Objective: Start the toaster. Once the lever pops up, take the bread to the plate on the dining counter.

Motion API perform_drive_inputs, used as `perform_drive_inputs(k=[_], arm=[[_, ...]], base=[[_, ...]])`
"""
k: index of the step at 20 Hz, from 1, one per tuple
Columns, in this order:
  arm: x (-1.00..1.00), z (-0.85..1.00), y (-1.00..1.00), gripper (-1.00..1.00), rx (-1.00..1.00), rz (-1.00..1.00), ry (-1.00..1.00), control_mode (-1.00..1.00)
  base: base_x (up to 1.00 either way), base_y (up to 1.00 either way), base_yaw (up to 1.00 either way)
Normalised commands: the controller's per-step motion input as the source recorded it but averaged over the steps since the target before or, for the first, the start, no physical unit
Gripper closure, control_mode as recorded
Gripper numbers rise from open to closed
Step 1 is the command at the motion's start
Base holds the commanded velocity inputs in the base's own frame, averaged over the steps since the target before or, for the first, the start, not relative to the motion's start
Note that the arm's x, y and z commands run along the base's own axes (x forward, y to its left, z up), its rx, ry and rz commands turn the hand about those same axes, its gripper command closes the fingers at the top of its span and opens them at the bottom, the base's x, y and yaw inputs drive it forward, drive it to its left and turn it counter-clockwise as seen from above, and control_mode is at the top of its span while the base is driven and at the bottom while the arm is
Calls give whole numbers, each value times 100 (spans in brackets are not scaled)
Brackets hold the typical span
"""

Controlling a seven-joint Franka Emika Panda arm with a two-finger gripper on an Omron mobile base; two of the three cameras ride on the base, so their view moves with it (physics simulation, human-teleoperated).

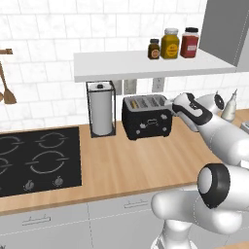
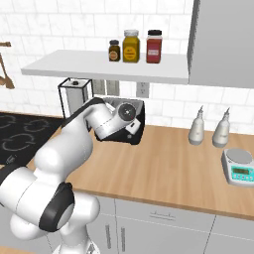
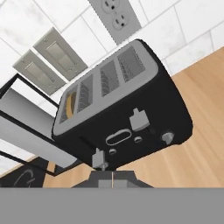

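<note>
Fingers: the dark fingers (image 3: 112,174) are closed together, gripping nothing, held back clear of the lower lever on the toaster's front.
Toaster: black boxy toaster with a silver slotted top (image 3: 127,109) stands on the light wood counter (image 1: 131,165) beside a white paper towel roll in a black wire holder (image 1: 101,109).
Bread: tan-yellow slice of bread (image 3: 70,103) sits down inside one end slot.
Shelf: white wall shelf (image 1: 146,66) above carries three jars.
</note>
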Motion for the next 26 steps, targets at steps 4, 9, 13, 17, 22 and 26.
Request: perform_drive_inputs(k=[4,9,13,17,22,26], arm=[[0,0,0,100,0,0,0,-100],[0,0,0,-100,0,0,0,-100],[0,0,0,-100,0,0,0,-100],[0,0,0,-100,0,0,0,-100],[0,0,0,-100,0,0,0,-100],[0,0,0,-100,0,0,0,-100]], base=[[0,0,0],[0,0,0],[0,0,0],[0,0,0],[0,0,0],[0,0,0]])
